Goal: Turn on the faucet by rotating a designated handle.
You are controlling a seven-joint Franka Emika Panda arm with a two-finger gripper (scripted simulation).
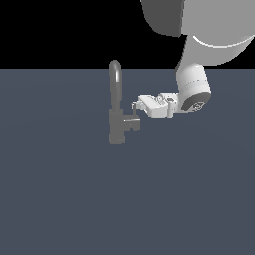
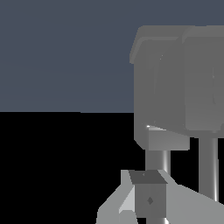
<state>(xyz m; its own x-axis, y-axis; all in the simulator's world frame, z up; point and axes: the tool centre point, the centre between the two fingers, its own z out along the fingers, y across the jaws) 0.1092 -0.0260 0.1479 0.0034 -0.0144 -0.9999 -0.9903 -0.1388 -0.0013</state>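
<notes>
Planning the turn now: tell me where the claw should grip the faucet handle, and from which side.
Take the handle at its small upright tip, the end farthest from the faucet base. Come from the exterior view's right, where the claw already sits: the stub points that way, and the tip gives most leverage.

Faucet (image 1: 115, 107): dull grey metal, smooth, faint sheen. Gripper (image 1: 135, 107): glossy white plastic-like shell. Floor (image 1: 60, 199): matt slate-blue.
</notes>
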